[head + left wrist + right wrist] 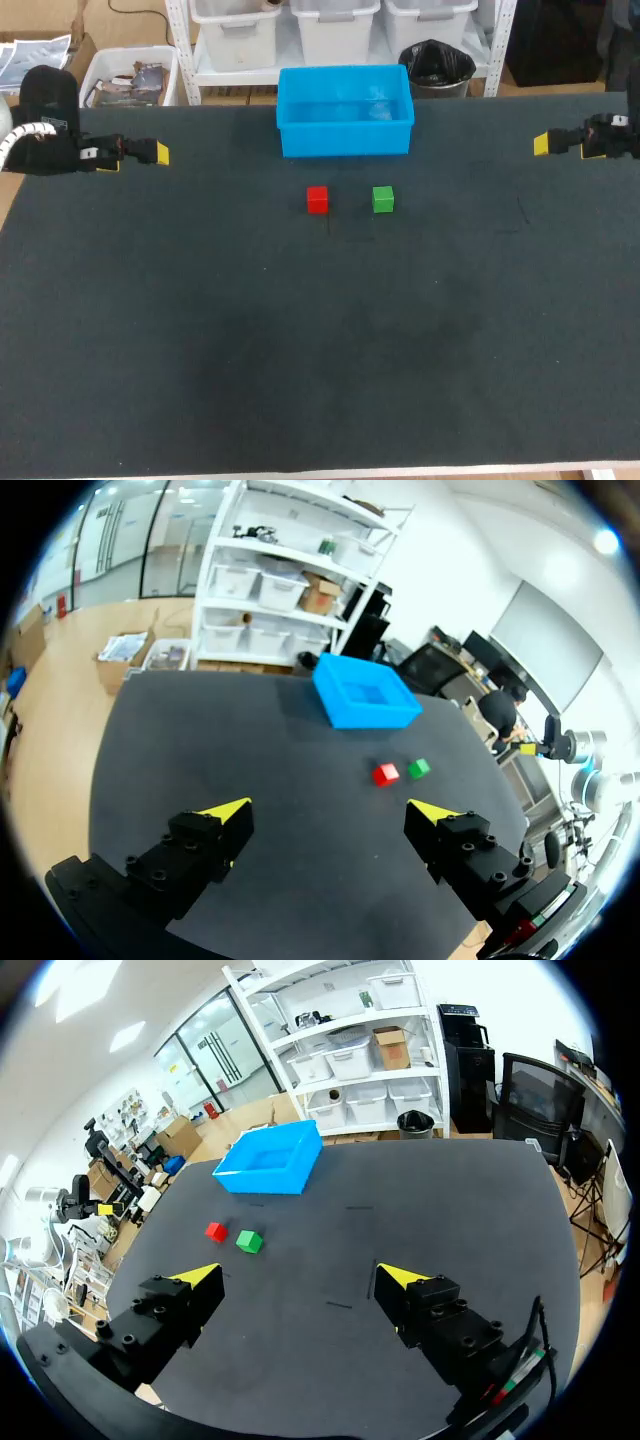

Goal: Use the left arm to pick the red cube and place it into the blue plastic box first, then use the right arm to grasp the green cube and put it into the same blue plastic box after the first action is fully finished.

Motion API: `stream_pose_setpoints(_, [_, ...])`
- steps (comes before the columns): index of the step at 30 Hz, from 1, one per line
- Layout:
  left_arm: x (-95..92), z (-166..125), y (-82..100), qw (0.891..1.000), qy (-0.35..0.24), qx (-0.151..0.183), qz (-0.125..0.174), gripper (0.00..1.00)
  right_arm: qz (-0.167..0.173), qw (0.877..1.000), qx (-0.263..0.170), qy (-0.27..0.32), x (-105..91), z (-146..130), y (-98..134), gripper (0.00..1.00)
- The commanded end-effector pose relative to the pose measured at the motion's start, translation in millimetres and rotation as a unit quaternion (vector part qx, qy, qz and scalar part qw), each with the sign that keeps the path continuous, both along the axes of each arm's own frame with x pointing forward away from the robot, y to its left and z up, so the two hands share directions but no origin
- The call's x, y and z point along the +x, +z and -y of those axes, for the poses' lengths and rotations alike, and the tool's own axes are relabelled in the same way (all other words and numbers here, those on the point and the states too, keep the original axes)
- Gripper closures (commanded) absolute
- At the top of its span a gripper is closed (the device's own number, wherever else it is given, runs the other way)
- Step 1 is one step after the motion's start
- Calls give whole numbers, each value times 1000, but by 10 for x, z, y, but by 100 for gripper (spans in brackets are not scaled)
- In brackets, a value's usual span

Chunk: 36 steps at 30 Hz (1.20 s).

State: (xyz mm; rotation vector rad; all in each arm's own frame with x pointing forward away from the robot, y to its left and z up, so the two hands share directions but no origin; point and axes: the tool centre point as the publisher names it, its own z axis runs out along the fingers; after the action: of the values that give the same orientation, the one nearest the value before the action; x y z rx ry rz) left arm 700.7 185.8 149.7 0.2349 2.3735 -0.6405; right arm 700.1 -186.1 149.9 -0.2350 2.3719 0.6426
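A red cube [317,199] and a green cube [383,199] sit side by side on the dark table, just in front of the empty blue plastic box [345,110] at the back middle. My left gripper [150,153] hovers at the far left edge, open and holding nothing. My right gripper [552,144] is at the far right edge, also open and empty. From the left wrist, the red cube [385,774], green cube [419,768] and blue box [365,691] lie far ahead of the open gripper [335,810]. The right wrist shows the red cube [216,1231], green cube [249,1242] and box [269,1160] ahead of its gripper [300,1276].
The dark table surface [320,350] stretches wide in front of the cubes, with faint scuff marks [515,215] toward the right. The box stands close to the table's back edge.
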Motion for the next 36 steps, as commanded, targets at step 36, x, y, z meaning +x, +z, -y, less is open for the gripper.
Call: stream_pose_setpoints(36, [33, 419, 112, 991, 10, 135, -24, 0, 0, 1000, 0, 0, 0, -1, 0, 0])
